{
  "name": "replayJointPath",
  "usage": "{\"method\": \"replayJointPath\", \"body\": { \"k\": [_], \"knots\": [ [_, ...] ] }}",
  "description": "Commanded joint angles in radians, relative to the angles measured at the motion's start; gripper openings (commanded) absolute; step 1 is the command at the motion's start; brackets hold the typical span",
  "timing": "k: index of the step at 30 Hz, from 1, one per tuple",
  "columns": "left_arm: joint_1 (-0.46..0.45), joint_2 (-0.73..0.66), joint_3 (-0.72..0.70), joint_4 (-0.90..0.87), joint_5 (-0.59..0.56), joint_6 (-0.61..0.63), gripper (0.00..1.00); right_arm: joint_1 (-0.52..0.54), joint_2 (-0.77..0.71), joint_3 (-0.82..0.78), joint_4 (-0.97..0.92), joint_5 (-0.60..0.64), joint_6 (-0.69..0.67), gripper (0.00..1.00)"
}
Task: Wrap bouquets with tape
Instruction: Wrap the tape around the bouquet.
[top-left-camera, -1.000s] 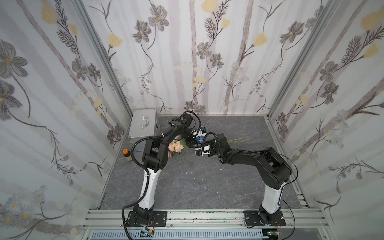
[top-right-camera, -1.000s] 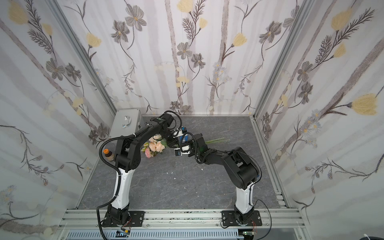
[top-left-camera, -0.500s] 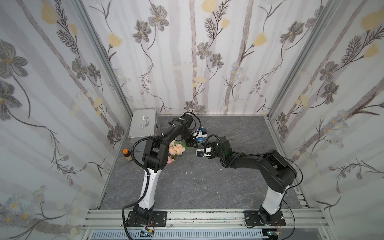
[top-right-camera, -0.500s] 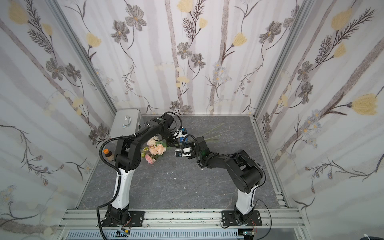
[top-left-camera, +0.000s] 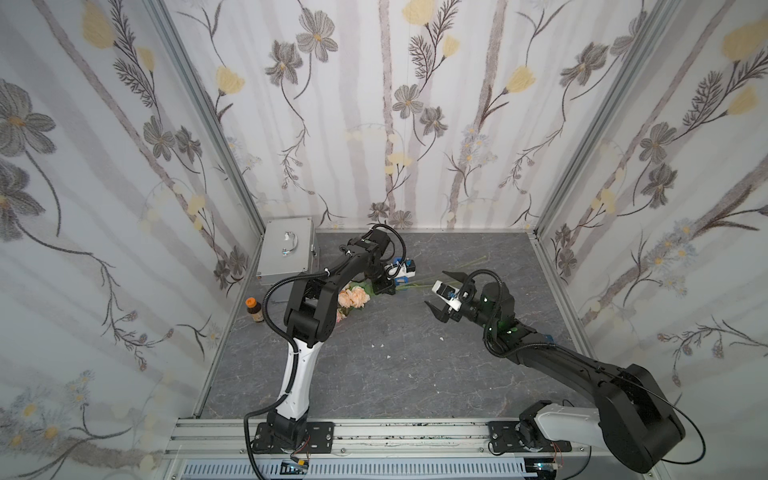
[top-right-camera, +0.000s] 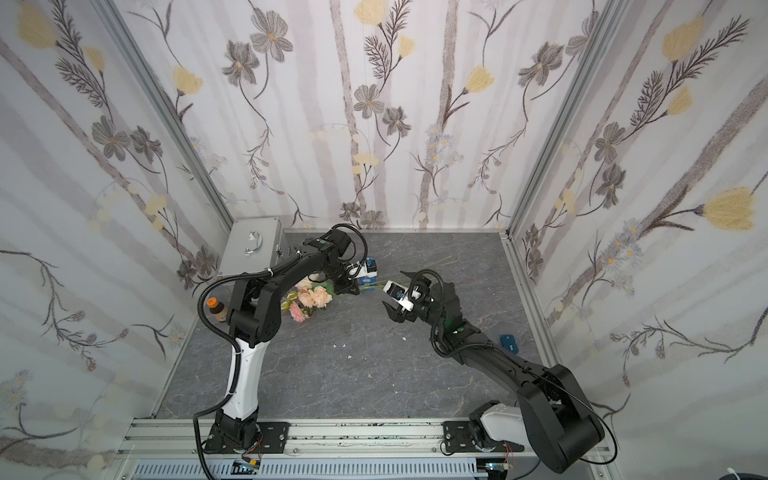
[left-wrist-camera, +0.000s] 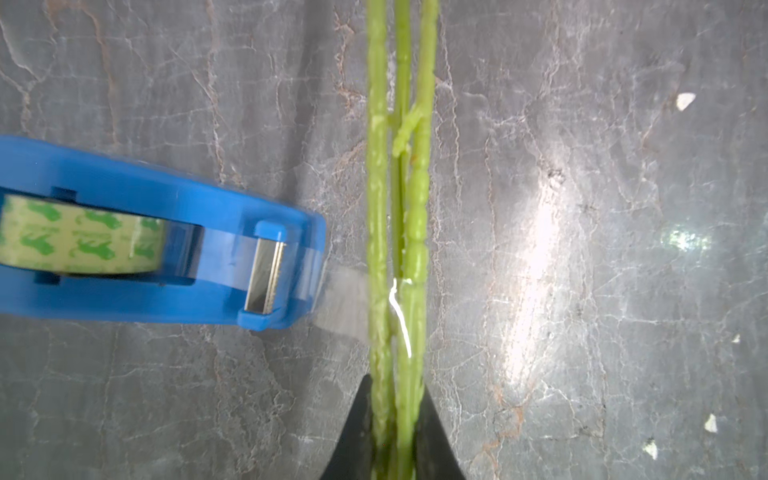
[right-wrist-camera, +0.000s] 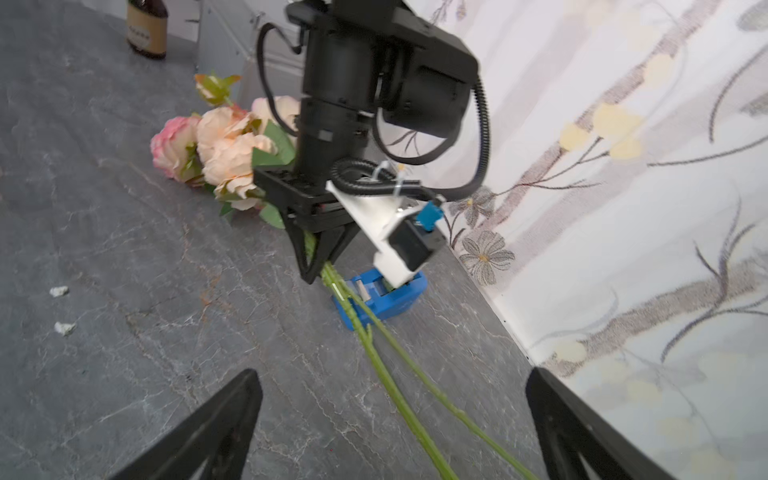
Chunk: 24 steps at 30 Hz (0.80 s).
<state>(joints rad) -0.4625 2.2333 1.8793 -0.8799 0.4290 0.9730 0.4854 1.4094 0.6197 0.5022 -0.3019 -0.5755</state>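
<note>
The bouquet (top-left-camera: 353, 298), pink and peach roses with long green stems (left-wrist-camera: 398, 199), lies on the grey floor in both top views. My left gripper (left-wrist-camera: 397, 415) is shut on the stems just past the blooms. The blue tape dispenser (left-wrist-camera: 145, 249) with its pale-green roll stands beside the stems. A clear strip of tape (left-wrist-camera: 340, 303) runs from its cutter to the stems. My right gripper (top-left-camera: 434, 287) hangs wide open to the right of the dispenser, above the loose stem ends (right-wrist-camera: 399, 395), holding nothing.
A silver case (top-left-camera: 286, 249) lies at the back left with a brown bottle (top-left-camera: 254, 309) in front of it. A dark-blue block (top-right-camera: 509, 343) lies near the right wall. Small white scraps (top-left-camera: 386, 348) dot the floor. Papered walls close in three sides.
My left gripper closed on the stems. My right gripper opened, let go at the stems and drew back to the right.
</note>
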Motion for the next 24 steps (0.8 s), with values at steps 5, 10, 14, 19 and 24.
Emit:
{"method": "replayJointPath", "body": {
  "k": [5,10,14,19,24],
  "knots": [
    [-0.028,-0.064,-0.093,0.182,-0.140,0.060,0.00,-0.115,0.087,0.197,-0.317,-0.195,0.014,1.00],
    [-0.043,-0.115,-0.207,0.360,-0.178,0.094,0.00,-0.219,0.275,0.441,-0.491,-0.434,0.026,0.85],
    [-0.058,-0.145,-0.278,0.458,-0.200,0.133,0.00,-0.223,0.422,0.628,-0.702,-0.505,-0.051,0.80],
    [-0.065,-0.178,-0.351,0.554,-0.199,0.166,0.00,-0.207,0.618,0.854,-0.943,-0.552,-0.131,0.67],
    [-0.067,-0.210,-0.412,0.656,-0.204,0.183,0.00,-0.172,0.744,1.011,-1.113,-0.488,-0.220,0.69]
  ]
}}
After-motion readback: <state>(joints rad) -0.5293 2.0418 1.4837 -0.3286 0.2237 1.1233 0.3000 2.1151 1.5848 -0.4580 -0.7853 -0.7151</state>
